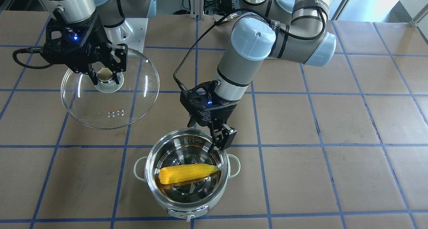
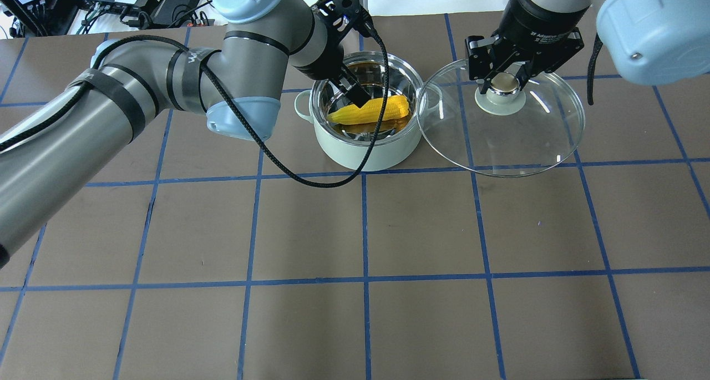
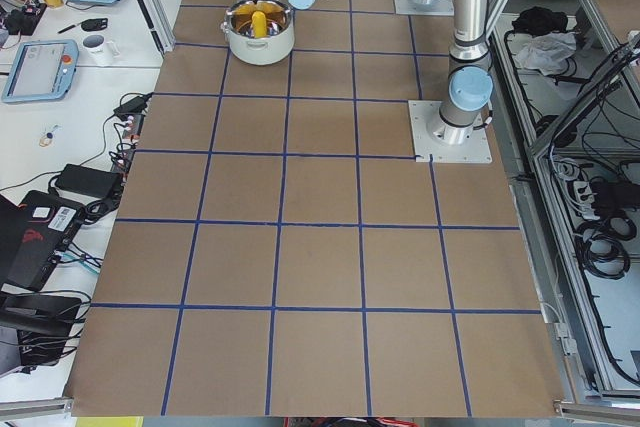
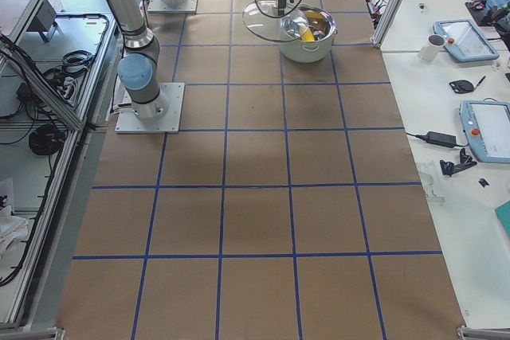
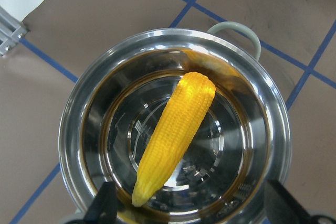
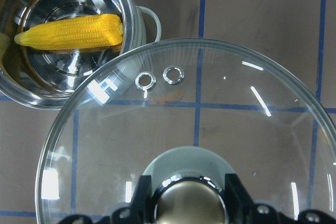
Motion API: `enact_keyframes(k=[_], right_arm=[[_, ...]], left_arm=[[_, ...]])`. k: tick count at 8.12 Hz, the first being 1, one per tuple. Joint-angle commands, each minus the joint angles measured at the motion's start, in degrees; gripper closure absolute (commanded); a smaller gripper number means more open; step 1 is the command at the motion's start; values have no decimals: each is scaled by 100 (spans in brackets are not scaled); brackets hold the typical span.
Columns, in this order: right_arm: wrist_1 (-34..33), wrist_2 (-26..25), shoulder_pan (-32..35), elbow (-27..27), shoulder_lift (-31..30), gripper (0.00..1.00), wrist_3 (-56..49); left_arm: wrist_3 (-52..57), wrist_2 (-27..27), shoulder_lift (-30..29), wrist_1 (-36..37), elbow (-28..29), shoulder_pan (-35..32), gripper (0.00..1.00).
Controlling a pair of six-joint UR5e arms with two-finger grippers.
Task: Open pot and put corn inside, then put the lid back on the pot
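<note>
The mint-green pot (image 2: 366,152) stands open on the table, also in the front view (image 1: 150,157). The yellow corn (image 2: 370,110) lies inside on the steel bottom, seen in the left wrist view (image 5: 173,135) and the front view (image 1: 187,173). My left gripper (image 1: 204,135) hovers open and empty over the pot's near rim, apart from the corn. My right gripper (image 2: 502,80) is shut on the knob (image 1: 105,76) of the glass lid (image 2: 521,141). It holds the lid above the table, on my right of the pot, its edge overlapping the pot's handle (image 6: 152,22).
The left arm's black cable (image 2: 333,180) loops down in front of the pot. The brown table has a blue tape grid (image 2: 363,230). Side benches with tablets (image 4: 486,129) and a mug (image 4: 436,45) stand beyond the table's far edge.
</note>
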Motion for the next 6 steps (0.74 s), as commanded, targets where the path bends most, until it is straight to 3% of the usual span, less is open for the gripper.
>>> enact_keyframes(k=[1,3,6], right_arm=[[-345,-57,17,-263,301,64,75],[-672,-48,201,-694,889,64,476],[-2199,-118,1106,-905,2093,64,1725]], left_arm=[[-1319,30,450,-729,46,395,0],[-2579,153,696,-1280,55,773,0],[-2654,617,1424,-2695,55,1537,0]])
